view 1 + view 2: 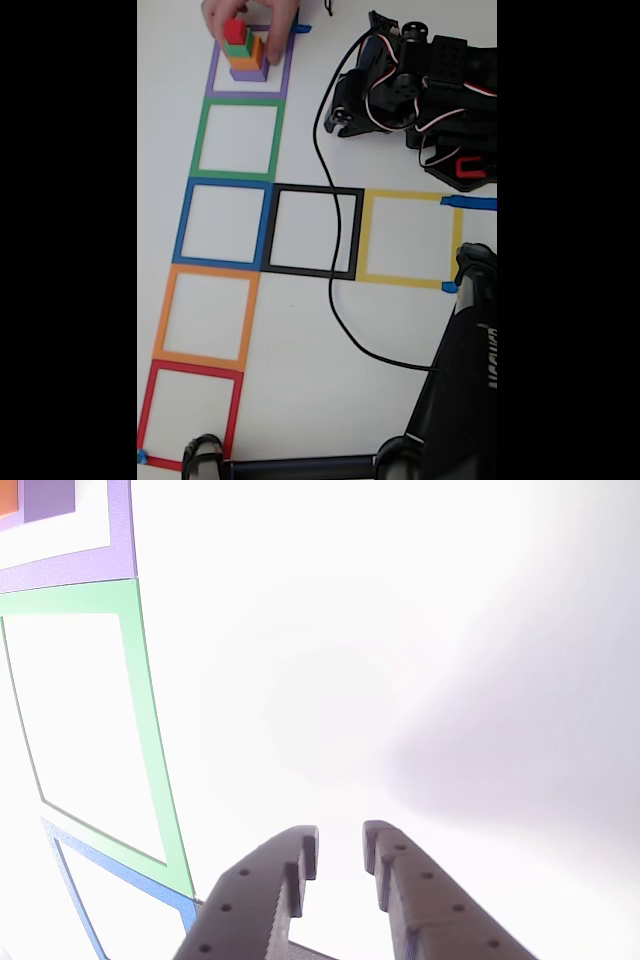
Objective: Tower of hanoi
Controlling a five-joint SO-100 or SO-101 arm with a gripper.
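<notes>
Your stack sits at the top of the fixed view, inside the purple tape square (249, 62): the purple cube (250, 72) at the bottom, the orange cube (247, 55) on it, the green cube (241, 44) next, and the red cube (235, 31) on top. A person's hand (250, 18) reaches in from the top edge and touches the stack, with fingertips down beside it on the right.

In the other view you can see a corner of the purple cube (48, 497) and a sliver of the orange one at the top left edge, within the purple tape outline (70, 565).

Below the purple square in the fixed view runs a column of tape squares: green (239, 140), blue (224, 224), orange (206, 317) and red (190, 413). A black square (313, 232) and a yellow square (410, 238) extend to the right of the blue one.

The arm (420, 90) is folded at the upper right, well apart from the stack, with a black cable (335, 290) trailing across the white table (300, 350). Your fingers (340, 865) hang over bare table just right of the green outline, slightly parted with a narrow gap and nothing between them.
</notes>
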